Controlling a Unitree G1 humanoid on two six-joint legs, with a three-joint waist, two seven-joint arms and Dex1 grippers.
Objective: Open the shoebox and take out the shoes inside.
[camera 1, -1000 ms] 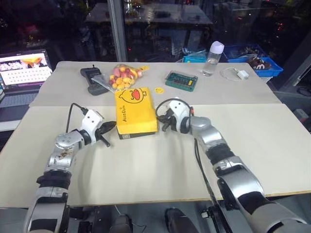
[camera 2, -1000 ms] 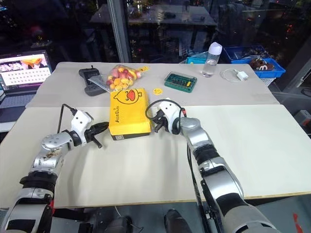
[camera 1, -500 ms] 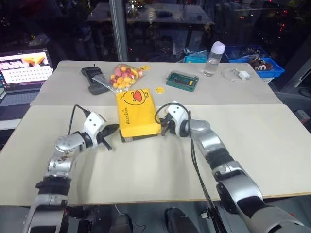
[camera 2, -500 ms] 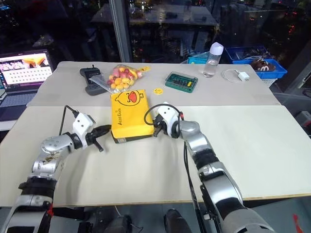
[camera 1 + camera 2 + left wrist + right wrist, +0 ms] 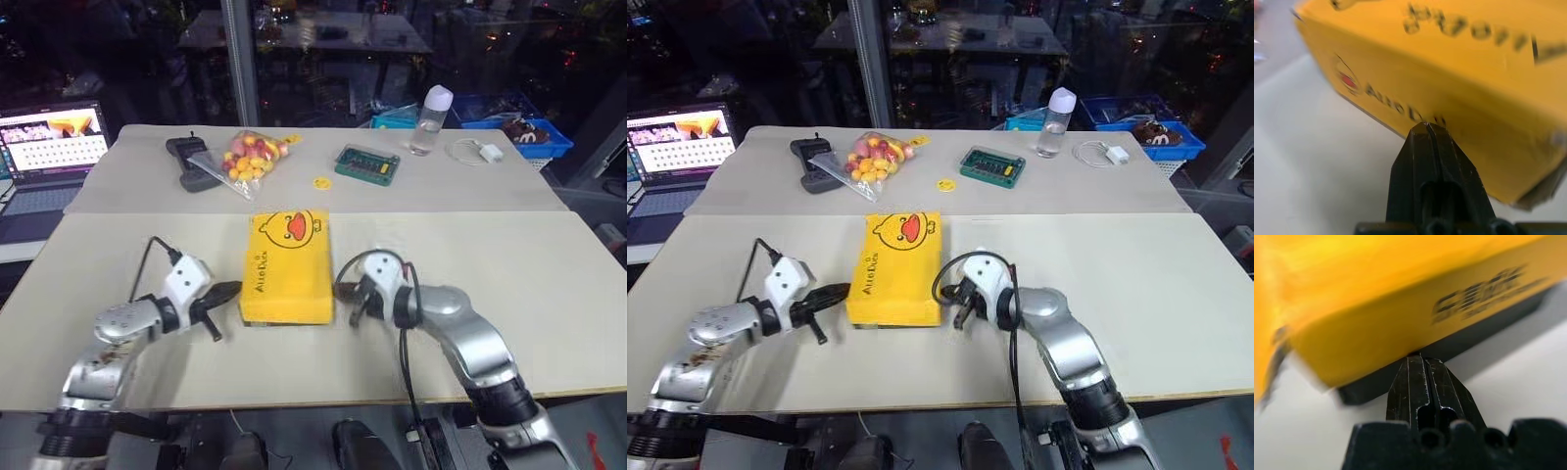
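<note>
The shoebox [image 5: 287, 266] lies flat on the near half of the table with its yellow duck-face lid closed; the shoes are hidden inside. My left gripper [image 5: 227, 291] is shut, its tip against the box's left side near the front corner. In the left wrist view the shut tips [image 5: 1427, 128] meet the yellow lid edge [image 5: 1449, 73]. On the other side, my right gripper [image 5: 345, 294] is also shut and presses the box's right side. The right wrist view shows its tips [image 5: 1422, 360] at the black base just under the yellow lid [image 5: 1400, 298].
At the back of the table lie a clear bag of colourful balls [image 5: 245, 157], a black device [image 5: 186, 157], a green case [image 5: 366, 164], a bottle [image 5: 431, 117] and a white cable [image 5: 475, 150]. A laptop [image 5: 54, 147] stands at the far left, a blue bin [image 5: 519, 132] at the far right.
Both arms have drawn back toward the table's near edge, and the shoebox squeezed between them has slid along with them and turned straighter. Both grippers stayed shut.
</note>
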